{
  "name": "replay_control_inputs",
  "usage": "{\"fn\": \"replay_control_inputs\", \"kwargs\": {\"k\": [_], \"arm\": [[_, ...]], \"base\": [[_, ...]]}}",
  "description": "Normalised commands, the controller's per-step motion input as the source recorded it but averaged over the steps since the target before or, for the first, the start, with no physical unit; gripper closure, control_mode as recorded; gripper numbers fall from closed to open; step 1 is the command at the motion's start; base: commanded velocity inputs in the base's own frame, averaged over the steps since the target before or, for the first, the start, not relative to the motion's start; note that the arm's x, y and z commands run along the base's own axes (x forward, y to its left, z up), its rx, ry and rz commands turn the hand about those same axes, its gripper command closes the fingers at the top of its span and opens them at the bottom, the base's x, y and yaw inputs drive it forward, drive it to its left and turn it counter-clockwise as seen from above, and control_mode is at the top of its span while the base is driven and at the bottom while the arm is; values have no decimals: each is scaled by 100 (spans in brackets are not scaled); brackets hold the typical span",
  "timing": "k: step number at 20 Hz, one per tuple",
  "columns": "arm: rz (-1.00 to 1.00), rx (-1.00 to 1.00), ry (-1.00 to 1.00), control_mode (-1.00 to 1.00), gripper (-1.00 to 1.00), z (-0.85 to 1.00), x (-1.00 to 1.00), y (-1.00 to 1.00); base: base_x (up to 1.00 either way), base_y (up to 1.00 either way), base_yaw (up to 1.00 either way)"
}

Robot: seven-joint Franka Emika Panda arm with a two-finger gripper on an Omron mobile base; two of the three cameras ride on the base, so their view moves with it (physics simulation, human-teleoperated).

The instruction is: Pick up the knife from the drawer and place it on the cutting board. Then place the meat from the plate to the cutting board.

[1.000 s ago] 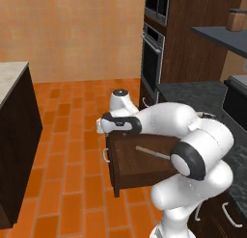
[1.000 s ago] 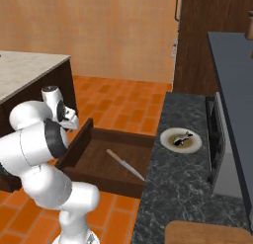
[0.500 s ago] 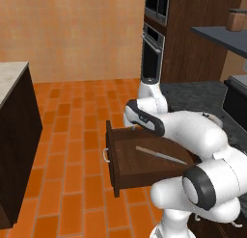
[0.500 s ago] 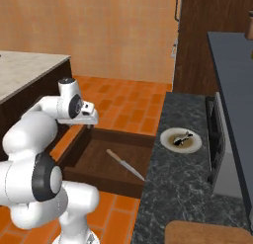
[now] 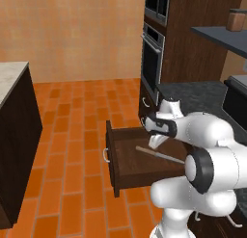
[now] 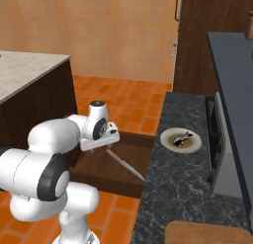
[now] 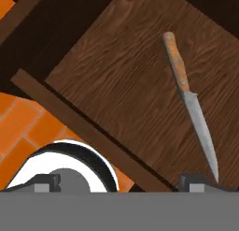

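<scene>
While the drawer (image 5: 144,162) is pulled fully out from the dark cabinet front, the gripper (image 5: 153,139) is held above its open box, near the rear wall; in the right base view the gripper (image 6: 109,141) is seen over the drawer (image 6: 106,169), just above the handle end of the knife (image 6: 125,165). The fingers are spread apart, with nothing between them; in the hand view the two dark fingertips (image 7: 193,180) are seen wide apart at the lower edge, one at each side.

The knife (image 7: 189,101) is lying flat on the drawer floor (image 7: 140,80), below the gripper and toward one fingertip; its tan handle is pointed away from the hand and the tip of the silvery blade is ended just beside that fingertip in the hand view; no contact with the fingers is seen. In the left base view the knife (image 5: 159,155) is laid diagonally across the drawer floor, just below the gripper.

The plate (image 6: 181,141) is set on the dark counter (image 6: 183,188), to the right of the gripper and well apart from it; the meat (image 6: 184,137) is resting on the plate. A corner of the cutting board (image 6: 210,233) is seen at the near edge of the counter, well apart from the gripper; orange brick floor (image 5: 72,136) is seen beyond the drawer front.
</scene>
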Motion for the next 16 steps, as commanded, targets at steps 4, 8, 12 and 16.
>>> {"fn": "replay_control_inputs", "kwargs": {"k": [4,8,12,16], "arm": [[0,-5,13,-100,-100,-37,34,1],[0,-5,5,-100,-100,-50,53,0],[0,-3,0,-100,-100,-49,53,-3],[0,-4,0,-100,-100,-51,58,-17]], "base": [[0,0,0],[0,0,0],[0,0,0],[0,0,0]]}}
